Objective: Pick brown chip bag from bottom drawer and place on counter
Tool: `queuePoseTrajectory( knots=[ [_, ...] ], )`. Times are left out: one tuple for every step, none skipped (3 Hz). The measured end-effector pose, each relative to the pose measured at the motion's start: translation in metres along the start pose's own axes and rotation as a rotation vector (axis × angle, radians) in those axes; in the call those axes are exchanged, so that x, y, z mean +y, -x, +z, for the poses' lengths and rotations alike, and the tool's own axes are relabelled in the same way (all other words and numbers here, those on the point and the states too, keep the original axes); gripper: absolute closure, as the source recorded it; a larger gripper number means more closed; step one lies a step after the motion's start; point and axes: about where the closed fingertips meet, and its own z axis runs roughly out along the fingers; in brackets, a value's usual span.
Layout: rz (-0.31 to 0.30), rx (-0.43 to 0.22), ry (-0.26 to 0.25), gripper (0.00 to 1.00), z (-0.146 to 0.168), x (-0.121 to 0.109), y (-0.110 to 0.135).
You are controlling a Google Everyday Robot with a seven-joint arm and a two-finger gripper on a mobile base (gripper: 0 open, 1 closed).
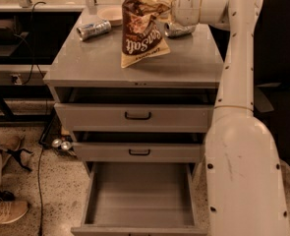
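The gripper (160, 5) hangs over the counter's (95, 58) back right, its fingers pinching the bag's (140, 31) crumpled top edge, which mostly hides them. The bag stands upright, its bottom on the counter. The bottom drawer (139, 195) is pulled out. The arm partly hides a can (179, 30).
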Motion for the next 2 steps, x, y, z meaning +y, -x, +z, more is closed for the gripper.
queuePoseTrajectory(
  knots=[
    [0.019, -0.004, 0.047, 0.74, 0.0097, 0.0093, -0.0012],
    [0.042, -0.010, 0.083, 0.52, 0.0144, 0.0168, -0.0008]
  ],
)
